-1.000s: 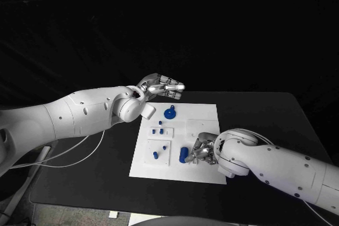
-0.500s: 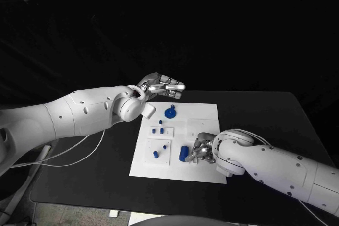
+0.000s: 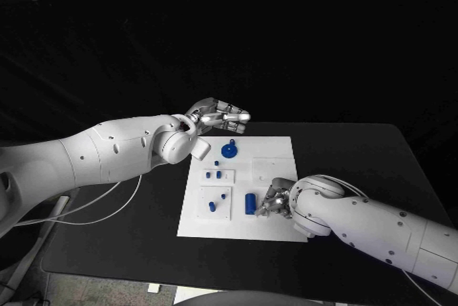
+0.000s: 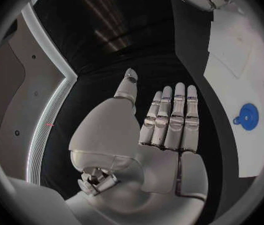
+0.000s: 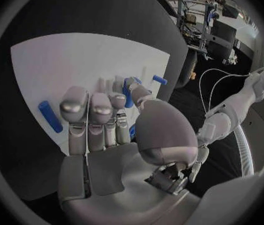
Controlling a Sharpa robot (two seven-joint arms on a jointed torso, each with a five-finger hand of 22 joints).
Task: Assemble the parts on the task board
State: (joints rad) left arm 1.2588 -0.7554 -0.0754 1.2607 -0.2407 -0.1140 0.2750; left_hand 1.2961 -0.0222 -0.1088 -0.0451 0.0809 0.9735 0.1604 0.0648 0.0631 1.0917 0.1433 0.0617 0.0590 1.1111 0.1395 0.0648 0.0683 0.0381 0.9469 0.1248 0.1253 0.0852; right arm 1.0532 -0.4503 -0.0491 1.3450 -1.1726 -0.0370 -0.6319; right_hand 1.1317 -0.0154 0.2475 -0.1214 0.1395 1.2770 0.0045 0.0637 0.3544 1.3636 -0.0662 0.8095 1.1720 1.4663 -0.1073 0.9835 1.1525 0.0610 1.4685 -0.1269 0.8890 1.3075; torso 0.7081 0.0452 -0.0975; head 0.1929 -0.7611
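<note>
The white board (image 3: 250,206) lay in the middle of the black table (image 3: 363,160), dark room behind. Blue parts sat on it: a round disc (image 3: 229,150) near the far edge, small pegs (image 3: 218,174) on the left side, and a long cylinder (image 3: 250,203) lying flat near the front. The right hand (image 3: 276,201) rested low over the board just beside the cylinder, fingers curled down, gripping nothing visible. The left hand (image 3: 220,116) hovered above the board's far left corner, fingers straight and close together, thumb apart, holding nothing.
</note>
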